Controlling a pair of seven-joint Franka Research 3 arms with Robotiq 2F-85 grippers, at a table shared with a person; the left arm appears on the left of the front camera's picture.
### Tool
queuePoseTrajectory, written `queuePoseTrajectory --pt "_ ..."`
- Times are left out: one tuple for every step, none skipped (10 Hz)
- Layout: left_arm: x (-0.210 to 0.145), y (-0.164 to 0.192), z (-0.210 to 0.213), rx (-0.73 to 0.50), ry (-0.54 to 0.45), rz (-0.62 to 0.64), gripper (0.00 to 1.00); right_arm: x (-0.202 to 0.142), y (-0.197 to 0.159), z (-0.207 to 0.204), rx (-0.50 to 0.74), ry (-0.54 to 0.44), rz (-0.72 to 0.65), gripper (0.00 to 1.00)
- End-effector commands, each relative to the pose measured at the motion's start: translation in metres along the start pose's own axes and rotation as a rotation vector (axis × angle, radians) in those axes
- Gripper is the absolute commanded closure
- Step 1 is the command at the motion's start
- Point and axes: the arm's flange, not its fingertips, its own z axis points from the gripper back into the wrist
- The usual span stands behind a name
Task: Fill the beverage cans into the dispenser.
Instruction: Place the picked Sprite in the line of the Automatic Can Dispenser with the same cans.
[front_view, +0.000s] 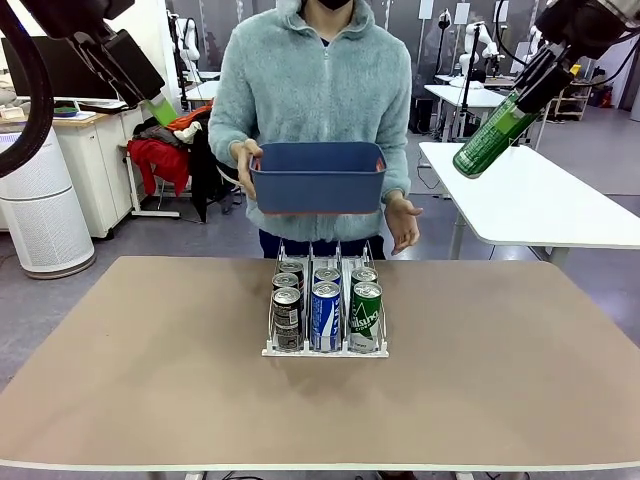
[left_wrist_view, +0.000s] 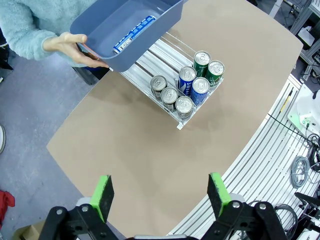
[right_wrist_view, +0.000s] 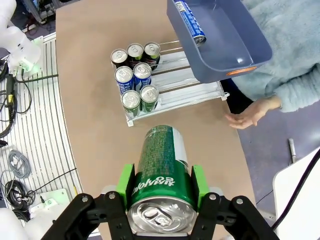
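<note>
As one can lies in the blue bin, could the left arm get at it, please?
Probably yes: the left fingers stand open and empty, and the blue-and-white can lies uncovered in the open-topped bin, which the person's hand holds up.

**Hidden, cropped, illegible**

Right wrist view. The green can (right_wrist_view: 161, 175) clamped between the right fingers (right_wrist_view: 125, 182) covers their inner pads. Its lettering is upside down and only partly legible. Ahead of those fingers the blue bin (right_wrist_view: 225, 50) runs off the top edge, as does the blue-and-white can (right_wrist_view: 192, 22) lying in it. The bin overhangs the dispenser (right_wrist_view: 180, 90), hiding its far end.

Left wrist view. Beyond the left fingers (left_wrist_view: 102, 197), the bin covers the dispenser's rear lanes, and its wall hides part of the blue-and-white can. The person's hand (left_wrist_view: 70, 47) goes partly out of sight under the bin.

Front view. The bin's near wall hides its contents. The front cans (front_view: 326, 315) mask most of the rear cans (front_view: 327, 275). The small print on the cans is unreadable.
</note>
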Motion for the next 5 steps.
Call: queuePoseTrajectory --pt "-0.002 0.001 0.000 -0.005 0.003 0.000 0.00 0.003 0.000 0.005 0.002 -0.005 0.004 0.42" --pt "-0.002 0.001 0.000 -0.005 0.003 0.000 0.00 0.003 0.000 0.005 0.002 -0.005 0.004 0.42" --pt "-0.002 0.001 0.000 -0.005 0.003 0.000 0.00 0.003 0.000 0.005 0.002 -0.005 0.004 0.42" --pt "-0.002 0.001 0.000 -0.005 0.003 0.000 0.00 0.000 -0.001 -0.001 0.001 0.001 0.000 0.42" --pt "-0.002 0.001 0.000 -0.005 0.003 0.000 0.00 0.001 0.011 -0.008 -0.013 0.026 -0.012 0.42"
